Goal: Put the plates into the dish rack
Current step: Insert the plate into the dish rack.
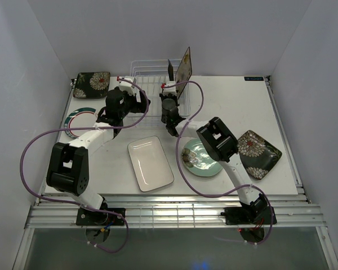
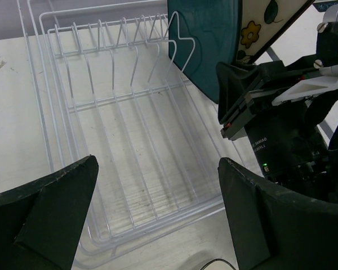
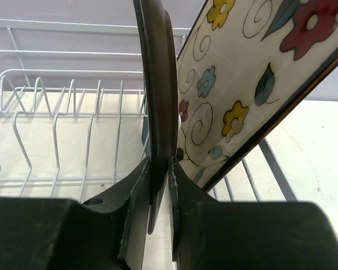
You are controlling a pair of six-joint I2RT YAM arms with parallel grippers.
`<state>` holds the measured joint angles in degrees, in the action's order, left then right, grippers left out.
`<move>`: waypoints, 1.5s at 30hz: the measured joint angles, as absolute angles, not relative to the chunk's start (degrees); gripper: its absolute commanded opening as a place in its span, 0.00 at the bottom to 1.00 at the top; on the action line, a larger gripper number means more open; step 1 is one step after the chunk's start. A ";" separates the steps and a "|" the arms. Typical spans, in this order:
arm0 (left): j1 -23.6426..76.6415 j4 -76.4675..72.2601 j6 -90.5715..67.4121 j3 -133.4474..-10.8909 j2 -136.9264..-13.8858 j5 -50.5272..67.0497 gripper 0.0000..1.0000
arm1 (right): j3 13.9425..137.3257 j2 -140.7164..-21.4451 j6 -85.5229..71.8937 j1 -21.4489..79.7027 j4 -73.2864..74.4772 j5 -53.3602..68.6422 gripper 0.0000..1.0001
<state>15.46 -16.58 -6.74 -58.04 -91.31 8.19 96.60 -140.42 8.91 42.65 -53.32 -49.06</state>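
Observation:
The white wire dish rack (image 1: 148, 79) stands at the back of the table. A cream floral plate (image 1: 185, 66) leans upright at its right end. Just left of it, my right gripper (image 1: 169, 85) is shut on the lower edge of the teal plate (image 1: 170, 70), holding it upright over the rack. In the right wrist view the teal plate (image 3: 158, 84) is edge-on between the jaws (image 3: 159, 169), next to the cream plate (image 3: 248, 73). My left gripper (image 2: 158, 208) hangs open over the rack's left side, holding nothing.
Flat on the table lie a dark floral plate (image 1: 92, 84) at back left, a round green-rimmed plate (image 1: 78, 120), a white rectangular plate (image 1: 150, 163), a mint-green plate (image 1: 200, 158) and another dark floral plate (image 1: 258, 153) at the right. White walls enclose three sides.

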 measured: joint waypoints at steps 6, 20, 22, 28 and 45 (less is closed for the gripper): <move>15.42 -16.56 -6.76 -58.13 -91.31 8.23 0.98 | 96.64 -140.29 7.11 43.20 -50.94 -47.72 0.38; 15.16 -16.56 -6.79 -58.15 -91.31 8.40 0.98 | 96.84 -138.61 2.76 42.68 -42.48 -46.92 0.45; 15.11 -16.56 -6.79 -58.15 -91.31 8.40 0.98 | 96.62 -137.53 1.26 42.70 -40.18 -46.39 0.46; 15.11 -16.56 -6.92 -58.15 -91.33 8.45 0.98 | 96.62 -132.44 -3.90 42.76 -30.98 -43.97 0.54; 15.11 -16.56 -6.94 -58.15 -91.33 8.62 0.98 | 100.12 -121.62 -18.87 35.66 -5.21 -26.52 0.63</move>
<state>15.11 -16.56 -6.94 -58.15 -91.33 8.62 100.12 -121.62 -18.87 35.66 -5.21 -26.52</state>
